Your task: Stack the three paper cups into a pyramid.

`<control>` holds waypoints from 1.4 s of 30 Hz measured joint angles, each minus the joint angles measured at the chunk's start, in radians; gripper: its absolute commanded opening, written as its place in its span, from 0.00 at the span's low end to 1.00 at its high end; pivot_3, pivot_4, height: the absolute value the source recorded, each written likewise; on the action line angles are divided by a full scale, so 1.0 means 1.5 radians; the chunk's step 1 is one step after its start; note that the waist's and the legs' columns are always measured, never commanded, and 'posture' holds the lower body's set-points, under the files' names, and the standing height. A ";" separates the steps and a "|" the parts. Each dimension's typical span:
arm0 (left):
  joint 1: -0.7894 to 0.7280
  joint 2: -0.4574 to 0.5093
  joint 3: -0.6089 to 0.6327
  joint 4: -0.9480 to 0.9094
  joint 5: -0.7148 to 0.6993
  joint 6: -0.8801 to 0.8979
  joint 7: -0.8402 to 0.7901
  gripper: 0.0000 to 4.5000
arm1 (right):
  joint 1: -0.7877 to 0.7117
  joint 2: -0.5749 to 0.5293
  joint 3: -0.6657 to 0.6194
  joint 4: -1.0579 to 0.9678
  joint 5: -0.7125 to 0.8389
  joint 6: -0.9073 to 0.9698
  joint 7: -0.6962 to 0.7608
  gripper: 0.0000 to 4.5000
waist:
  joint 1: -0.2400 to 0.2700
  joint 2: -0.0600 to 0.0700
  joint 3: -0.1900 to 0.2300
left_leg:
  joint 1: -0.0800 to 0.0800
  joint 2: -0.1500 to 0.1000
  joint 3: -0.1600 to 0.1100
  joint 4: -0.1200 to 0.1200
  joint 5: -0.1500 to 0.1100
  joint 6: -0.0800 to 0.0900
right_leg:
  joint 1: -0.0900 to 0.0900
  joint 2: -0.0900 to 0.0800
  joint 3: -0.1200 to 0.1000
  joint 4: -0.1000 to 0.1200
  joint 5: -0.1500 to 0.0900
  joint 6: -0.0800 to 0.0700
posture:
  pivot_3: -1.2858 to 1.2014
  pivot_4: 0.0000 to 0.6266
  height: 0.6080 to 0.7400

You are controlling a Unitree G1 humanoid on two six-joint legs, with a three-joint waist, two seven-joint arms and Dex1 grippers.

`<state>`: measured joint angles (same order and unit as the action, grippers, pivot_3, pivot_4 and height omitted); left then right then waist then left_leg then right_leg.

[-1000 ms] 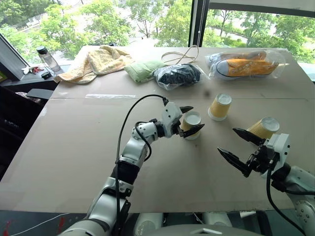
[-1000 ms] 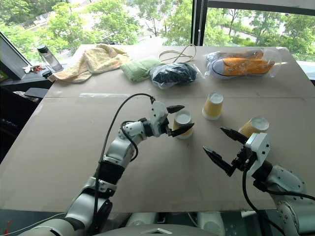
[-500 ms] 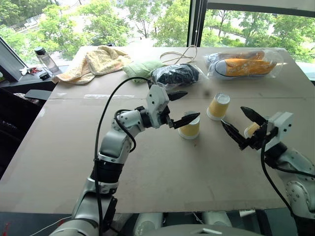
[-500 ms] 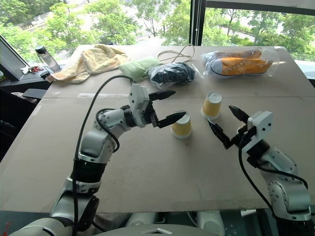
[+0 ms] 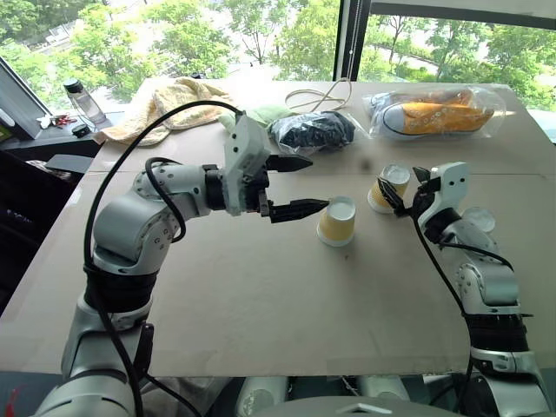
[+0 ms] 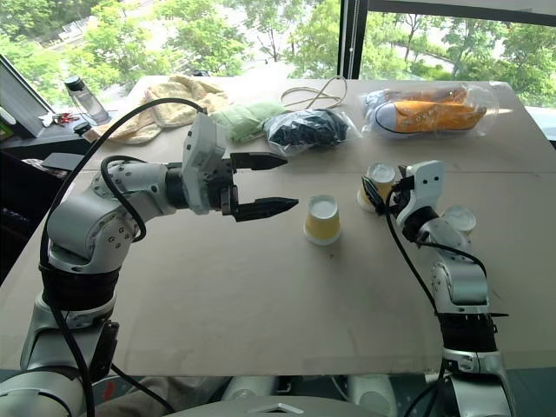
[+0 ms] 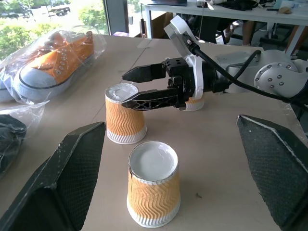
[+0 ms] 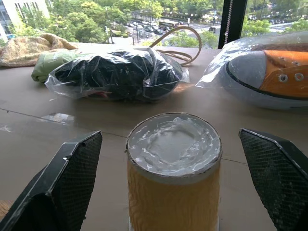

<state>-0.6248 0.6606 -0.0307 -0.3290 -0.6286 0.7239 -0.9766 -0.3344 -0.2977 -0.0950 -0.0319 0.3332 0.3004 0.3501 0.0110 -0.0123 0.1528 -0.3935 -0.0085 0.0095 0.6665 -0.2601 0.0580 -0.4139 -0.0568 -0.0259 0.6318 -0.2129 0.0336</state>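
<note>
3 paper cups (image 5: 337,221) all sit upside down on the table (image 5: 261,287), none stacked. Right gripper (image 7: 144,86) is spread wide around the far one; left gripper (image 5: 295,186) hangs open near the left cup.

An office or lab: big windows (image 5: 261,35) onto trees, a cardboard-topped counter (image 5: 261,287), white desks (image 7: 231,12) with people seated behind.

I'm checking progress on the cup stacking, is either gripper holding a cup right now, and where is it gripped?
Nothing is held. The left gripper hangs open beside the left cup. The right gripper is open around the far cup, not closed on it.
</note>
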 measured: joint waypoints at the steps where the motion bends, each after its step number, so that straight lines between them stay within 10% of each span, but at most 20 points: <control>1: 0.000 0.000 0.001 -0.003 -0.002 0.003 0.002 0.99 | -0.005 0.004 0.000 0.011 -0.002 -0.001 0.001 1.00 | 0.000 0.000 0.000 | 0.000 0.000 0.000 0.000 0.000 0.000 | 0.000 0.000 0.000 0.000 0.000 0.000 | 0.52 0.24 1.00; 7: 0.000 0.003 0.002 -0.009 -0.003 0.006 0.013 0.99 | -0.029 0.029 0.000 0.062 -0.009 -0.030 0.005 1.00 | -0.002 0.000 0.000 | 0.000 0.000 0.000 0.000 0.000 0.000 | 0.000 0.000 0.000 0.001 0.000 0.000 | 0.52 0.24 1.00; 14: -0.005 0.003 0.007 -0.011 -0.017 0.021 0.018 1.00 | -0.035 0.034 0.000 0.084 -0.009 -0.057 0.017 0.50 | -0.003 0.000 0.000 | 0.000 0.000 0.000 0.000 0.000 0.000 | 0.000 0.000 0.000 0.001 0.000 0.000 | 0.52 0.24 1.00; 42: 0.194 0.080 0.039 -0.114 -0.016 -0.048 0.000 1.00 | 0.249 -0.043 0.045 -0.253 0.059 0.023 0.123 0.50 | -0.002 0.000 0.000 | 0.001 0.001 0.002 0.000 -0.001 0.002 | -0.001 0.001 0.003 0.001 -0.002 -0.003 | 0.52 0.24 1.00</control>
<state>-0.3335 0.7799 0.0283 -0.5000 -0.6522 0.6519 -0.9769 0.0396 -0.3627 -0.0270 -0.4121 0.4220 0.3355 0.5349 0.0074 -0.0118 0.1527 -0.3914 -0.0069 0.0129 0.6662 -0.2617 0.0605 -0.4149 -0.0560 -0.0210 0.6331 -0.2156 0.0294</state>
